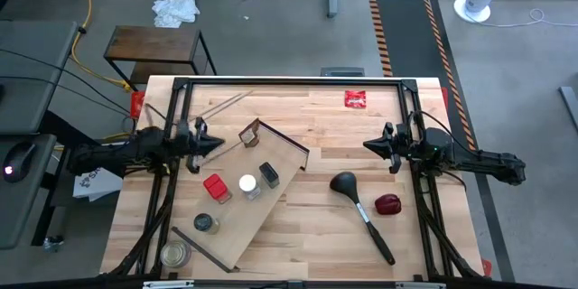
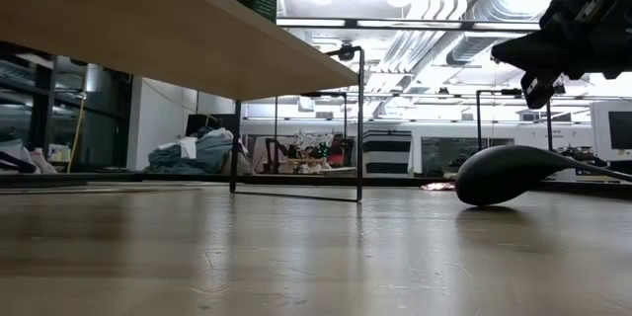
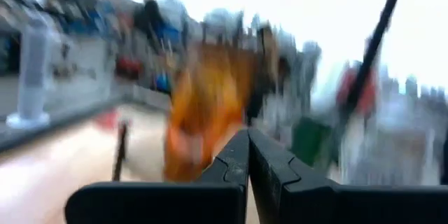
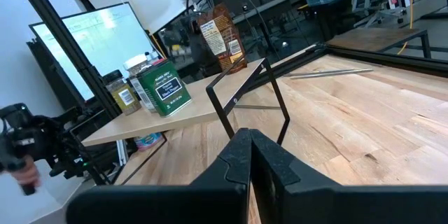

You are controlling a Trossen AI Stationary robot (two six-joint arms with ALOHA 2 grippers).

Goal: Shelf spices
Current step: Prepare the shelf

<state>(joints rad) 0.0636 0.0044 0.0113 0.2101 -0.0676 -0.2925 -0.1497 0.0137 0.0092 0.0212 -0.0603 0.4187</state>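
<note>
Listing by size. Shelf (image 1: 262, 200): stiff plywood top on wire legs, lying at about 8 o'clock from table centre, carrying the spices. Brown bag (image 1: 250, 133): at its 12 o'clock edge; likely light, soft; grasp across the body. Black box (image 1: 269, 174), red tin (image 1: 215, 187), white-capped jar (image 1: 247, 184): centre. Dark-lidded jar (image 1: 205, 223): 7 o'clock; glass, probably slippery and breakable. Left gripper (image 1: 219, 144) and right gripper (image 1: 368, 144): both closed, empty.

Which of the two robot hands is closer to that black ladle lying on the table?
The right one. The right gripper hangs just beyond the black ladle, jaws shut. The left gripper is across the table, over the shelf edge.
</note>
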